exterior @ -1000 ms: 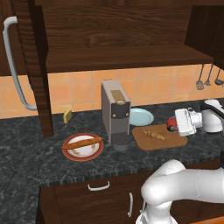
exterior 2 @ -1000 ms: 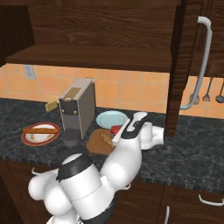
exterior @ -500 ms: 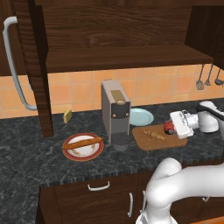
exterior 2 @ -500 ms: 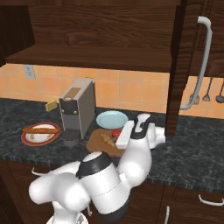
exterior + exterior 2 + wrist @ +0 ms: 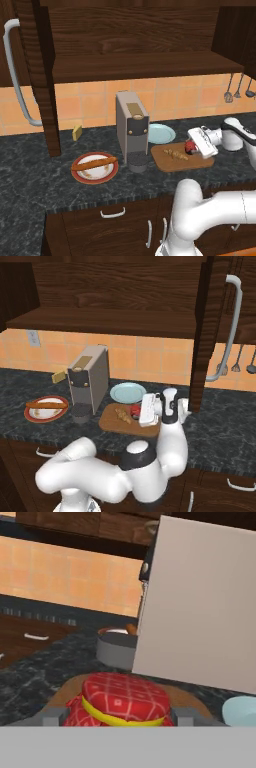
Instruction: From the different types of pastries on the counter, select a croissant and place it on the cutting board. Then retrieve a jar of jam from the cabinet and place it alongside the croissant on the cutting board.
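On the counter (image 5: 30,170) there are 2 pastries: 1 croissant (image 5: 176,154) lying on the cutting board (image 5: 167,161), and 1 long loaf (image 5: 94,164) across a red-rimmed plate (image 5: 80,175). There is 1 pale blue plate (image 5: 162,133) behind the board, 1 coffee machine (image 5: 132,127) left of the board, 1 small yellow block (image 5: 77,132) near the backsplash, and 1 jar of jam (image 5: 190,146). The cabinet (image 5: 140,65) hangs above with its 2 doors swung open.

The arm reaches out low over the counter, its hand turned sideways and pointing left along the board. The gripper (image 5: 192,146) sits over the board's right end with the jar of jam between its fingers, so it is closed on the jar; in the hand view the red checked lid (image 5: 125,698) lies between the 2 fingertips (image 5: 56,716). The jar is just right of the croissant, apart from it. Whether the jar rests on the board I cannot tell.
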